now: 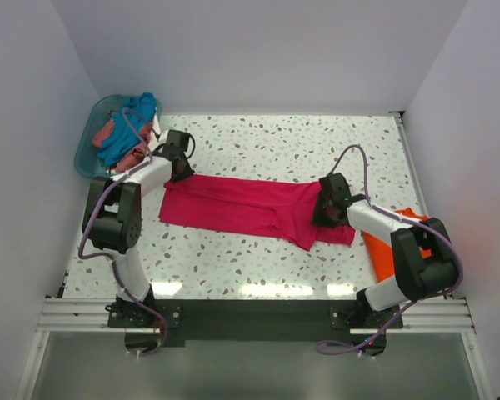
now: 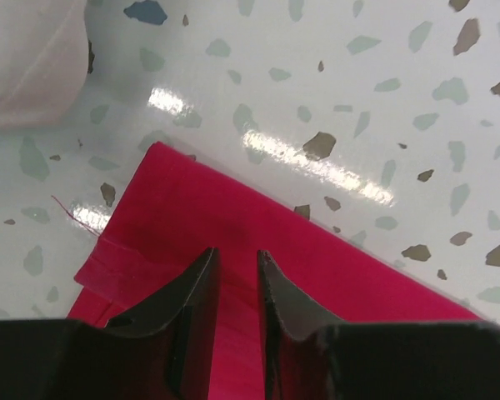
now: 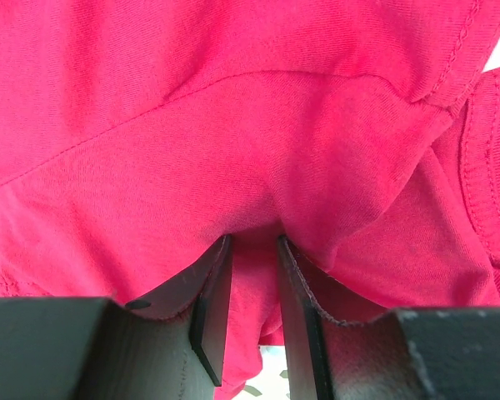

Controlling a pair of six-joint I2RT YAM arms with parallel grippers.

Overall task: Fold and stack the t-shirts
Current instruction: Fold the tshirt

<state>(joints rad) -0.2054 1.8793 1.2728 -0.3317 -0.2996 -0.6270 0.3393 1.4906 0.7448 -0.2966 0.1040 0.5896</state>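
I see the magenta t-shirt (image 1: 250,209) folded into a long strip across the middle of the table (image 1: 300,146). My left hand (image 2: 236,279) is over its left corner, and my right hand (image 3: 252,275) is clamped on bunched fabric at the right end, beside the orange t-shirt (image 1: 383,250).

You can see a white counter (image 1: 258,267) with little dark specks. A see-through teal tub (image 1: 87,150) sits at its far left corner.
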